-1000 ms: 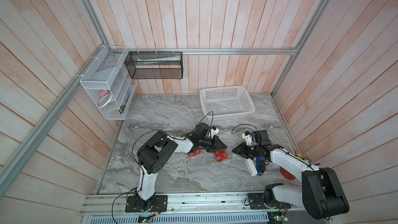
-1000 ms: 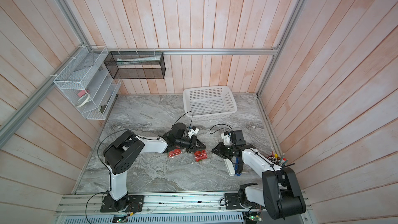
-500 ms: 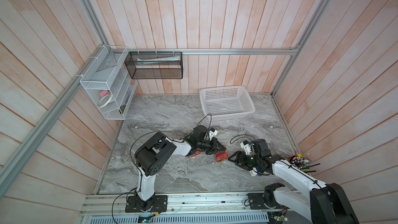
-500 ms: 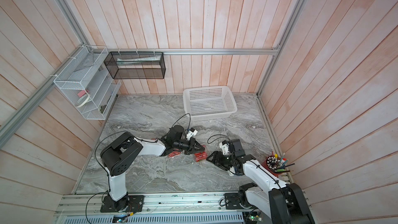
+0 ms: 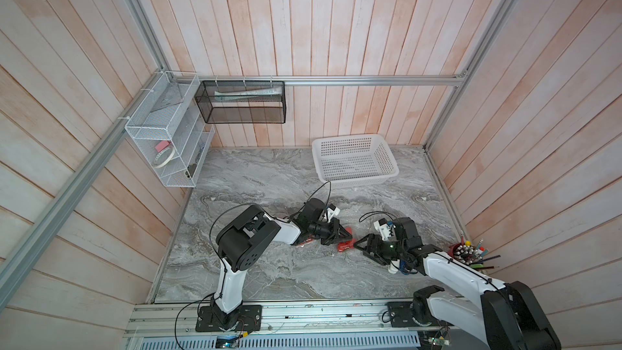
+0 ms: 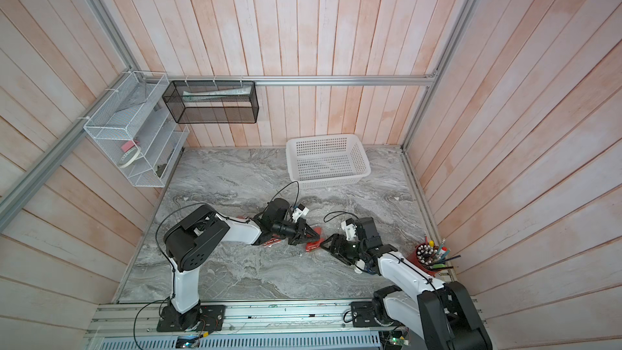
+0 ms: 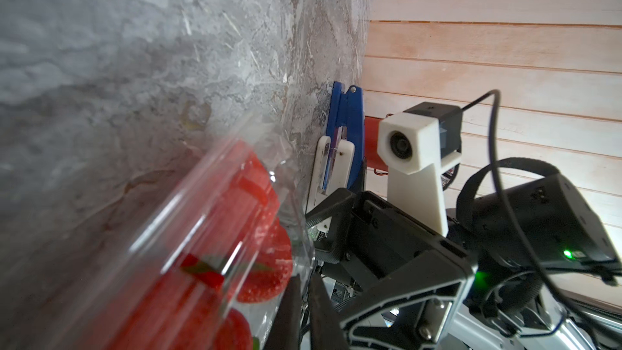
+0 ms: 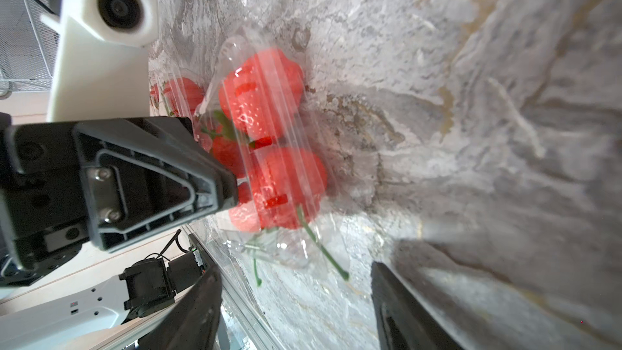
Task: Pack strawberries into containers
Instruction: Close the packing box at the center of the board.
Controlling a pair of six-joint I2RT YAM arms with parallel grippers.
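A clear container [image 8: 276, 149] packed with red strawberries [image 8: 262, 95] lies on the marble between the two arms; it shows as a red patch in both top views [image 5: 345, 246] [image 6: 311, 246]. My left gripper [image 7: 307, 314] is shut, its fingertips pinching that container's [image 7: 202, 247] clear edge. My right gripper [image 8: 296, 311] stands open at the container's near side, with the container between its fingers. Two more strawberry-filled containers lie behind the left gripper [image 5: 348, 230] and under the left forearm [image 5: 304, 242].
A white perforated basket [image 5: 353, 159] stands at the back right. A red pencil cup [image 5: 459, 250] is at the right edge. A blue and white tool [image 5: 395, 265] lies beside the right wrist. Wire shelves [image 5: 168, 149] and a black mesh box [image 5: 240, 102] hang on the walls.
My right arm has drawn back a little beside the container, and its jaws have opened wider. The left gripper has stayed at the container, still shut.
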